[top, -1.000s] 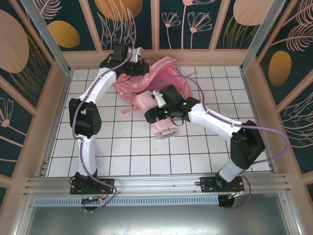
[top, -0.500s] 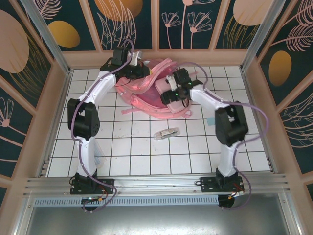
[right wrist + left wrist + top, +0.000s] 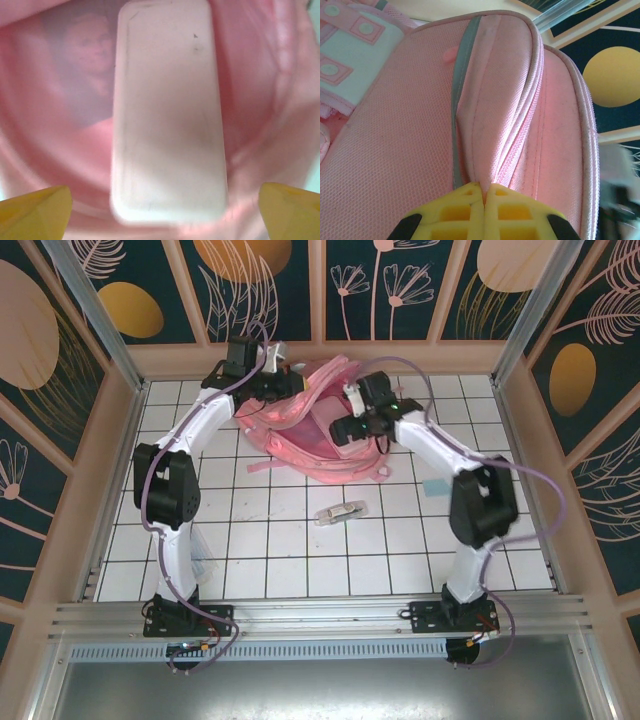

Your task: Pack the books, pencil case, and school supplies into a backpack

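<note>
Pink backpack [image 3: 320, 445]: your left gripper [image 3: 484, 192] is clamped shut on a fold of its top. R arm moved farther in over the bag in the last sec, so the right gripper [image 3: 164, 207] now sits at the mouth, jaws wide, gripping nothing. Inside, ahead of them: book [image 3: 85, 55] at back, pencil case [image 3: 167, 110] betw the tips, just set down there by the right gripper. Left out, well behind R jaws: clear box [image 3: 340, 512], blue square [image 3: 437, 487], so supplies prob next

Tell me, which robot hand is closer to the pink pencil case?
Right. The right gripper hangs directly over the pencil case, fingers wide on either side. The left gripper is off to one side, pinching the backpack fabric.
</note>
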`<state>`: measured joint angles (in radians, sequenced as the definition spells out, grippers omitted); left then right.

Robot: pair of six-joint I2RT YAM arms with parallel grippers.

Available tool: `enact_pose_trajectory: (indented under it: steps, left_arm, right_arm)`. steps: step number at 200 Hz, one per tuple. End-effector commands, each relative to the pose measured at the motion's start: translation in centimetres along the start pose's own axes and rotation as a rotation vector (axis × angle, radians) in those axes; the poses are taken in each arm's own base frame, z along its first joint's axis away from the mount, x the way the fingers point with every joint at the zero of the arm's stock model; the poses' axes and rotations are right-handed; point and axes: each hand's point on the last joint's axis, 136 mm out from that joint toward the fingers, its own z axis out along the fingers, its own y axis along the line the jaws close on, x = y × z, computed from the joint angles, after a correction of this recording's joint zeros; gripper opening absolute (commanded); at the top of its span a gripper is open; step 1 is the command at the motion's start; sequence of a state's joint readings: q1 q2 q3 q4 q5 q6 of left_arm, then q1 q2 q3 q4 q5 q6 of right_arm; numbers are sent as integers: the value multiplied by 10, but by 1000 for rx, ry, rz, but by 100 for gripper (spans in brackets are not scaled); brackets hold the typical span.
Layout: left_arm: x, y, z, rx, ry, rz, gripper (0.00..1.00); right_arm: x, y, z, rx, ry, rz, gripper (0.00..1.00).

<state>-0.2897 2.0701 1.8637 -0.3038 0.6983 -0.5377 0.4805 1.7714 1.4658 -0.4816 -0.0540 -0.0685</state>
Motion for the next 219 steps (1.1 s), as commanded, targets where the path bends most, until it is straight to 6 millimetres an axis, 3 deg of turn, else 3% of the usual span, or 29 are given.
enact_pose_trajectory:
  steps: [1, 12, 18, 48, 85, 123, 159, 179, 219]
  left_arm:
    - [-37, -36, -33, 47, -138, 73, 0]
    - [-38, -37, -35, 50, -145, 71, 0]
    - [-37, -38, -35, 53, -147, 69, 0]
    - [-32, -38, -33, 66, -139, 55, 0]
    - [-24, -43, -32, 73, -125, 54, 0]
    - [-18, -49, -33, 78, -118, 57, 0]
    - [-13, -58, -33, 94, -110, 63, 0]
    - [-9, -65, -33, 104, -103, 66, 0]
    - [-9, -66, -32, 103, -108, 62, 0]
  right_arm:
    - [23, 8, -19, -34, -24, 144, 75]
    - [33, 13, -24, -66, -40, 194, 53]
    - [36, 13, -24, -76, -56, 230, 49]
    - [38, 22, -18, -178, -133, 363, 50]
    - [30, 16, 17, -212, -146, 440, 48]
    - [23, 1, 48, -223, -136, 504, 52]
    - [-14, 3, 64, -266, -218, 465, 55]
    - [-38, 11, 79, -322, -250, 446, 52]
    - [-75, 45, 92, -454, -296, 419, 47]
